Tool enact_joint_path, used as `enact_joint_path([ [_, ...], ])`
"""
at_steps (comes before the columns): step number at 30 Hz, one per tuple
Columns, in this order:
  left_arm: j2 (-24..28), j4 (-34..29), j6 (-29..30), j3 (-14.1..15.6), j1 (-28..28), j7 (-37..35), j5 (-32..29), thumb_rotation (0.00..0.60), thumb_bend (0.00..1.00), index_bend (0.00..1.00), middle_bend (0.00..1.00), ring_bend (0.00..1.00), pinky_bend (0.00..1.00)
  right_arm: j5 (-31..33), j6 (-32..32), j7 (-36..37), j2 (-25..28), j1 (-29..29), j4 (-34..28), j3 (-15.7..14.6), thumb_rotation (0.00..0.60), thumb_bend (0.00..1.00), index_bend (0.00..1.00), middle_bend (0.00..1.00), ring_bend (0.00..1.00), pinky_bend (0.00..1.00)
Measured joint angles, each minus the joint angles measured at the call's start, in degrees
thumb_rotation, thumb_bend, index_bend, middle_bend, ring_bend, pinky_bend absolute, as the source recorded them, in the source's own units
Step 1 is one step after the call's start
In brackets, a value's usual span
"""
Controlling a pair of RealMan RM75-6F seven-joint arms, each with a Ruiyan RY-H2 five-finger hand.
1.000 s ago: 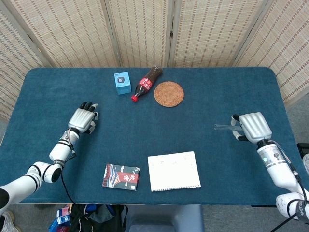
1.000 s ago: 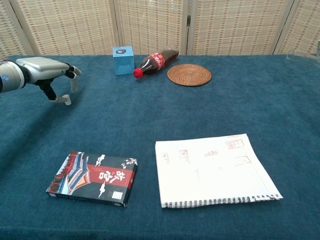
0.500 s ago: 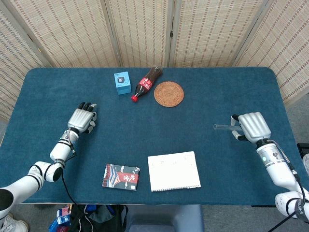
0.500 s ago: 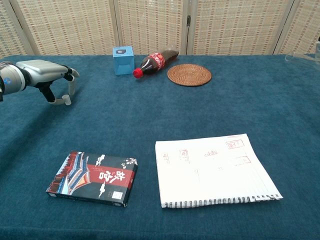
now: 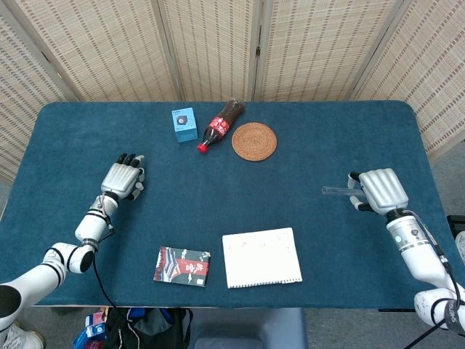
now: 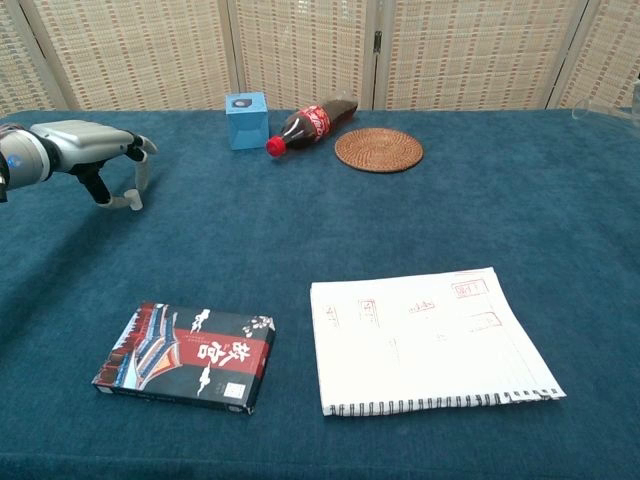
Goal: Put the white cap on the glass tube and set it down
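My right hand [image 5: 381, 190] hovers at the right side of the table and grips a clear glass tube [image 5: 334, 190], which lies level and points left. The tube's open end shows faintly at the right edge of the chest view [image 6: 600, 106]. At the left side, my left hand [image 5: 123, 178] hangs palm down over the cloth. In the chest view this left hand [image 6: 85, 140] pinches a small white cap [image 6: 124, 203] between its thumb and a fingertip. The two hands are far apart, with the table's width between them.
On the blue table [image 5: 320, 138], a cola bottle [image 5: 220, 125] lies at the back centre, between a blue box [image 5: 184, 124] and a round woven coaster [image 5: 254, 141]. Near the front edge lie a white notepad [image 5: 261, 257] and a dark printed box [image 5: 183, 265].
My left hand has drifted slightly left and back toward my body with the cap. The right hand and tube have barely moved.
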Motion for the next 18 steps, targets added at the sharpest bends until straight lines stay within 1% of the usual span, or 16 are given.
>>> enact_joint_path([
  [18, -0.8, 1.2, -0.5, -0.8, 0.1, -0.5, 0.7, 0.600, 0.33, 0.46, 0.00, 0.00, 0.00, 0.5, -0.1, -0.2, 0.1, -0.1, 0.0, -0.1, 0.600, 0.61, 0.87, 1.00, 1.00, 1.00],
])
